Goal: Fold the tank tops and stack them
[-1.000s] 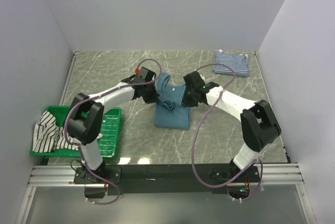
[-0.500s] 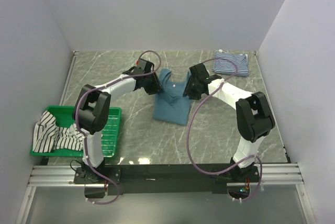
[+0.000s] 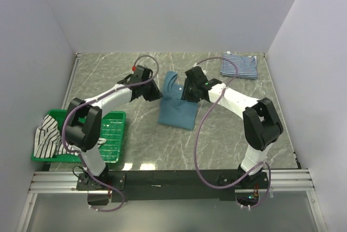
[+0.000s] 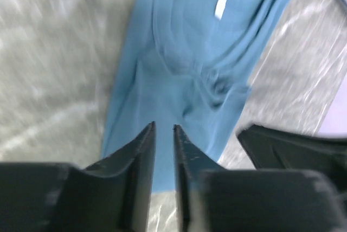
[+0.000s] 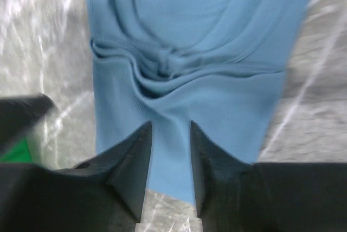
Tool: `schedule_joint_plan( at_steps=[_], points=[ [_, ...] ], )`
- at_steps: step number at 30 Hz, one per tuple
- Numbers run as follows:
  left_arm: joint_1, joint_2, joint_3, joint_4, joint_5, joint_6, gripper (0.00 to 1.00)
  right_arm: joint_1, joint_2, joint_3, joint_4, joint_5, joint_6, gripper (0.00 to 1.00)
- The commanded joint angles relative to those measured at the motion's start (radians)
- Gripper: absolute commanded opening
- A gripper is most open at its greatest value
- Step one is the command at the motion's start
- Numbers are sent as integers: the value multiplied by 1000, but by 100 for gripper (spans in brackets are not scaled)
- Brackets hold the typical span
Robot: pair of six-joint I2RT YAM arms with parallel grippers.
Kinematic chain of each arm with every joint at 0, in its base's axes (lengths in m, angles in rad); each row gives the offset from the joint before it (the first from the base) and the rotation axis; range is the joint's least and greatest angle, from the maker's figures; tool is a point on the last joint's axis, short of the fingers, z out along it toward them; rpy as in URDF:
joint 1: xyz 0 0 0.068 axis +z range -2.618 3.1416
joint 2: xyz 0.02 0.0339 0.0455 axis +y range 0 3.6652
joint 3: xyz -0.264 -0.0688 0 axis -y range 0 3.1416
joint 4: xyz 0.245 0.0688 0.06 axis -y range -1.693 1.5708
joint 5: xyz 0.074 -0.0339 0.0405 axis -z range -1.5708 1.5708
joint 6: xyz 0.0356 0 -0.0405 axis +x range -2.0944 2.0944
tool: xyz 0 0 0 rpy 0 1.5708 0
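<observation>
While both arms reach forward over the surface (image 3: 108,75), the left pincer (image 4: 162,134) and right pincer (image 5: 169,130) hover above the teal tank top (image 3: 178,107), jaws narrow with a slim gap, holding nothing. Cloth bunches just ahead of each. Left wrist view blurred; fingertip contact unclear

teal tank top (image 3: 177,107) rumpled mid-table, navy-striped one (image 3: 240,66) folded far right, black-striped one (image 3: 51,137) in basket.
</observation>
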Motion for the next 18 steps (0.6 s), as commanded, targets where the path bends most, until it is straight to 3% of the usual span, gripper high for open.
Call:
schedule_joint_plan(
  at_steps=[1,2,10,14,18],
  points=[
    [-53,-65,-89,54,22,-57,23,22,62,54,24,10,-14,37],
    [-58,-76,-145,71,28,-71,22,22,79,67,24,4,-14,29],
    [-144,-49,-229,115,-3,-104,17,-5,255,197,-5,13,-26,28],
    [-181,-39,-288,107,-43,-146,15,-5,310,237,-40,20,-35,34],
    [-221,-68,-365,111,-81,-212,15,-2,297,177,-14,19,-34,38]
  ],
)
